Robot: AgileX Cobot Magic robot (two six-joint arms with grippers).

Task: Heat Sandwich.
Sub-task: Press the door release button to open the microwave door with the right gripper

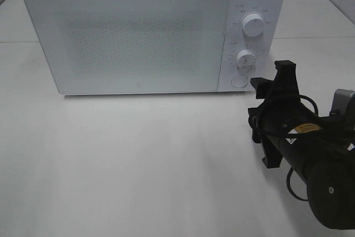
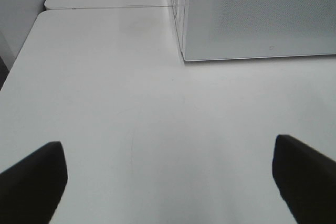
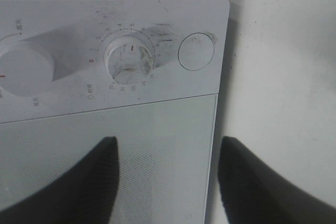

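One white microwave (image 1: 138, 37) stands on a white table (image 1: 138, 159), its door shut and its speckled, frosted window showing nothing of the inside. On the panel to the right of the door are two round knobs, an upper knob (image 1: 253, 26) and a lower knob (image 1: 245, 58), with one flat round button (image 1: 239, 80) beneath them. The printed marks around the knobs are too small to read in the overhead view. One black arm (image 1: 310, 137) shows in the overhead view, coming in from the right edge, cut off there, with its front end just beside the microwave's lower right corner near the button. The right gripper (image 3: 168, 145) has its two dark fingers apart, with nothing between them and the door's edge and the panel in sight beyond. The left gripper (image 2: 168, 148) appears only in its own wrist view, its fingers spread wide over bare table, the microwave's near corner well ahead of it. The sandwich is in none of the views, so where it lies cannot be told.
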